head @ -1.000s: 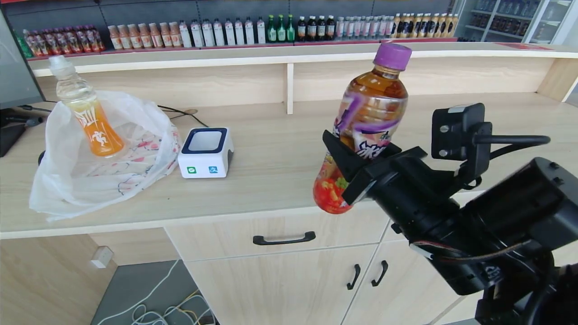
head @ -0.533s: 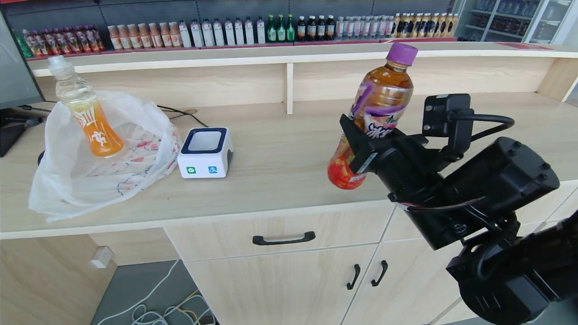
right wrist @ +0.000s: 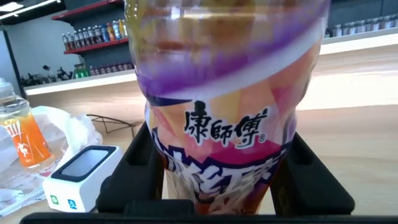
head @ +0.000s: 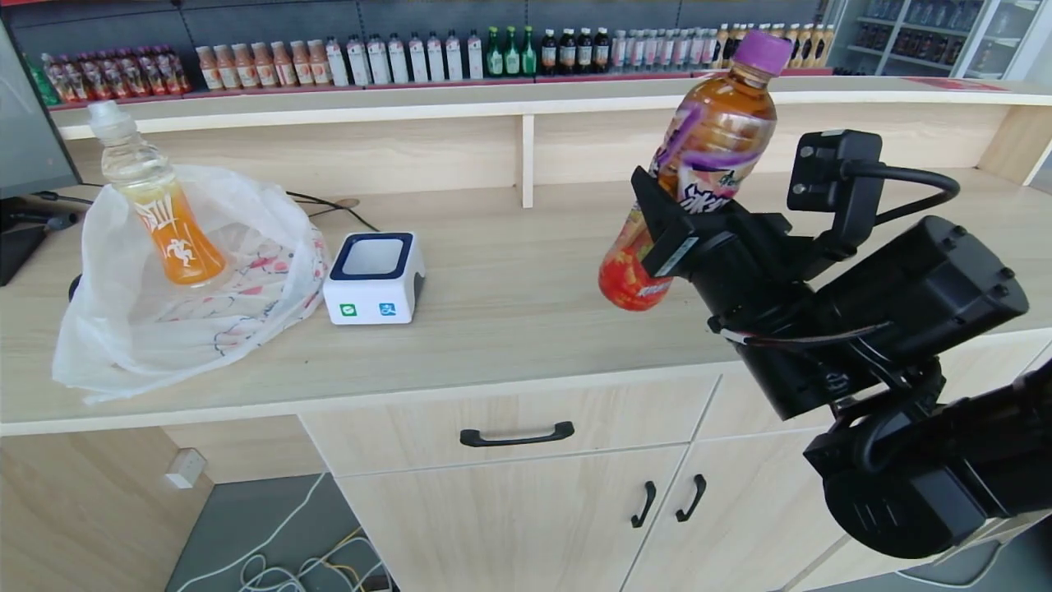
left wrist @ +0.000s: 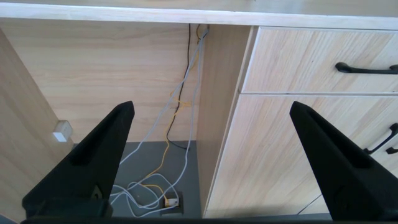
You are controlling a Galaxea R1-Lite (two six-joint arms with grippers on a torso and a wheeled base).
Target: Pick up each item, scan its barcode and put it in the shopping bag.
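Bottle point(head: 160, 218) in bag point(head: 107, 345), counter point(head: 509, 279) left; scanner point(head: 375, 278) beside, rightward; second bottle point(head: 713, 140) aloft right.

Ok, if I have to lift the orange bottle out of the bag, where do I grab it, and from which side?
Probably the clear upper section of the orange bottle, just under its white cap, jaws level, coming from the front edge of the counter. It stands upright, and that part rises clear of the shopping bag, whose plastic bunches round the base, with a shelf wall behind.
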